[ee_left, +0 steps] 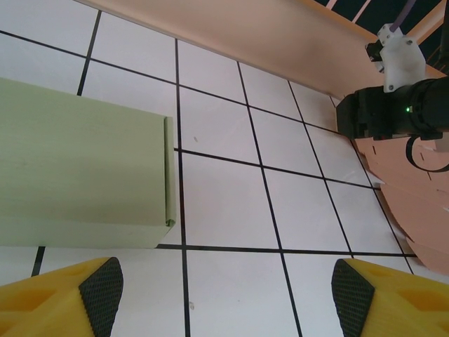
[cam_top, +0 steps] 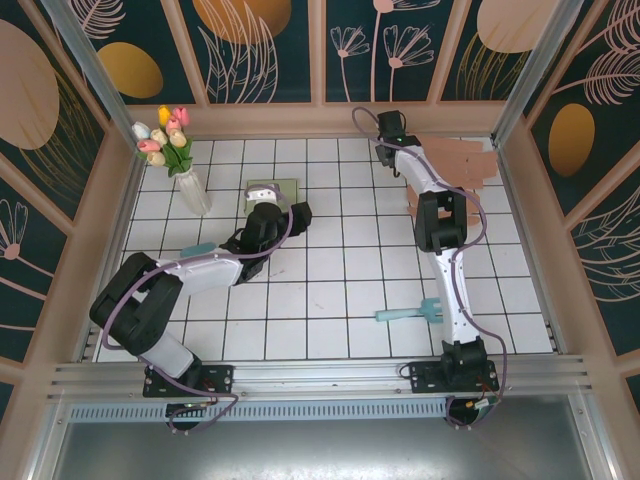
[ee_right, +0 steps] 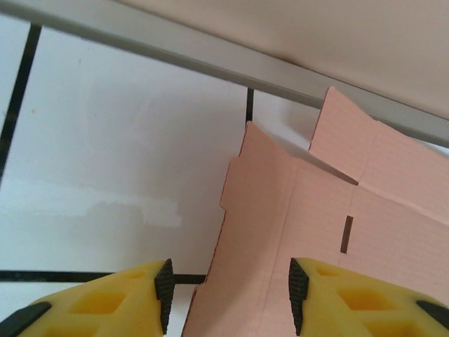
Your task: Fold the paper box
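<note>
Top external view takes in the whole tiled floor [cam_top: 330, 300]: a vase [cam_top: 190, 188] at far left, the green box [cam_top: 272, 188] beside it, and the left gripper [cam_top: 293, 213] at that box's near right corner. A teal tool [cam_top: 408, 314] lies near right, and the flat pink paper [cam_top: 460, 165] sits against the far right wall.

Left wrist view adds detail. Its fingers [ee_left: 102, 291] stand wide with nothing between them, the green box lies just left of the gap, and open tiles run right up to the paper.

Right wrist view shows the right gripper [ee_right: 228, 291] half open, its pads straddling the paper's left edge. The far wall's rail [ee_right: 175, 49] is close behind.
</note>
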Robot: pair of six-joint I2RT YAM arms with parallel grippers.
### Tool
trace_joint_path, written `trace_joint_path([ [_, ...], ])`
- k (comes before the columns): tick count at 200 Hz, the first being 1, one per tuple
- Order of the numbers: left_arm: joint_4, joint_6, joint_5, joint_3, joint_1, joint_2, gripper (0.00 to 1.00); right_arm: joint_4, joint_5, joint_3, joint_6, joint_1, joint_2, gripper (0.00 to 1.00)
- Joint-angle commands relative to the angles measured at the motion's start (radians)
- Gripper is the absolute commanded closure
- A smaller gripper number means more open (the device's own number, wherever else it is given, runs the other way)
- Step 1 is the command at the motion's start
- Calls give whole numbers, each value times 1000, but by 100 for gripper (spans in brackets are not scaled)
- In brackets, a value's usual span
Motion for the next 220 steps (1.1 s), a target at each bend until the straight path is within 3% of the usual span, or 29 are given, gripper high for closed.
trace_joint_path([
  [1,24,7,14,34,-3,21,20,-59,27,41,-28,-13,15,52],
  [26,18,5,14,41,-3,37,20,-73,54,39,-39,-16,16,62],
  [55,16,1,17,47,-4,43,20,-84,61,33,-22,-26,4,92],
  [74,4,4,14,55,-3,45,20,-50,41,-15,1,-30,-42,100],
  [103,-10,8,12,54,-2,34,20,30,0,-126,23,-25,-170,100],
  [162,-51,14,-10,42,-4,-55,20,275,6,-530,98,23,-596,100],
  [193,-59,-16,0,4,-3,-127,20,336,105,-698,60,129,-762,100],
  [220,-72,-60,-12,-60,-3,-228,19,405,118,-887,106,248,-913,100],
])
